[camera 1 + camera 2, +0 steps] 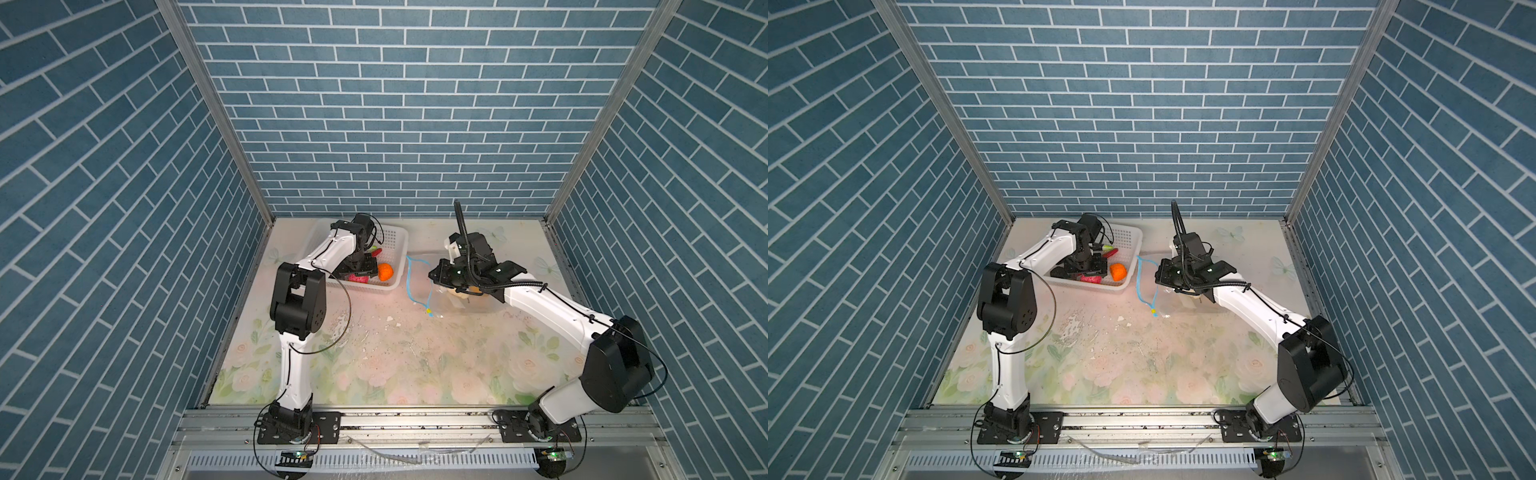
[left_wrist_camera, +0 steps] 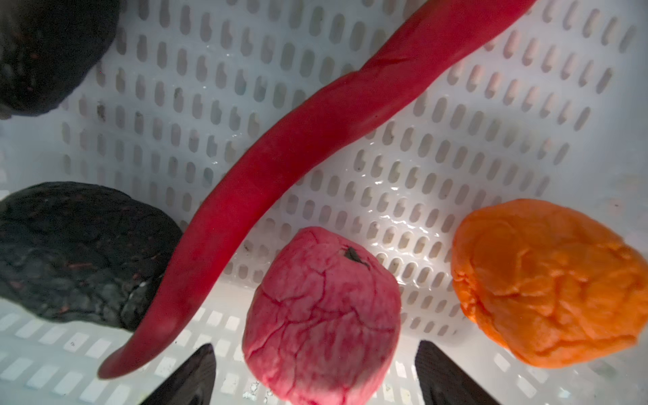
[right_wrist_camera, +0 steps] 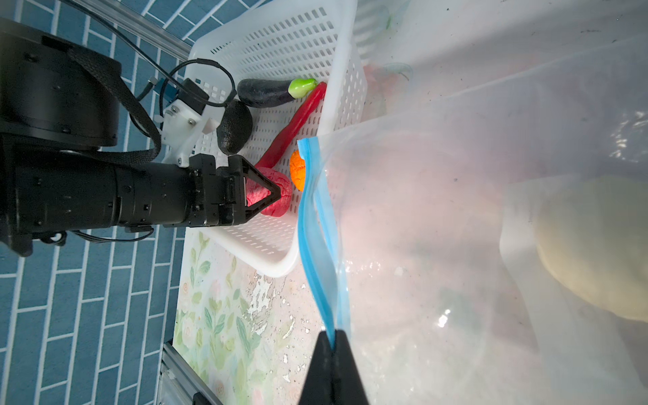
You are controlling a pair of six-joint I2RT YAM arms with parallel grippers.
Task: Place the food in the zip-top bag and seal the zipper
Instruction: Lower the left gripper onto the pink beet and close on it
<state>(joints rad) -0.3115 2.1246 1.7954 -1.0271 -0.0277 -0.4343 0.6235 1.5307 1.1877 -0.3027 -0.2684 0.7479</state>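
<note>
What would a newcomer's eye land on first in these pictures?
Brightest, in the white basket at back left: a long red chili, an orange lump, and a pink lump that the open left gripper straddles. Beside the basket, the right gripper pinches the blue zipper of the clear bag, with a cream lump inside.

Desk (image 1: 395,353): pale floral print cover with butterfly motifs (image 1: 1281,266) toward the far right. The cover is worn, with white chipped patches (image 1: 1073,326) and scattered flecks near the middle; the patches also show in the right wrist view (image 3: 259,298).

White perforated basket (image 1: 392,241): left half of the desk, close to the back wall, set at a slant. It has slotted walls and floor (image 2: 385,157).

Enclosure: blue brick-pattern walls (image 1: 395,104) on three sides, aluminium corner posts (image 1: 216,112), an aluminium rail (image 1: 415,424) along the near edge, and a white slotted duct (image 1: 374,461) below it.
</note>
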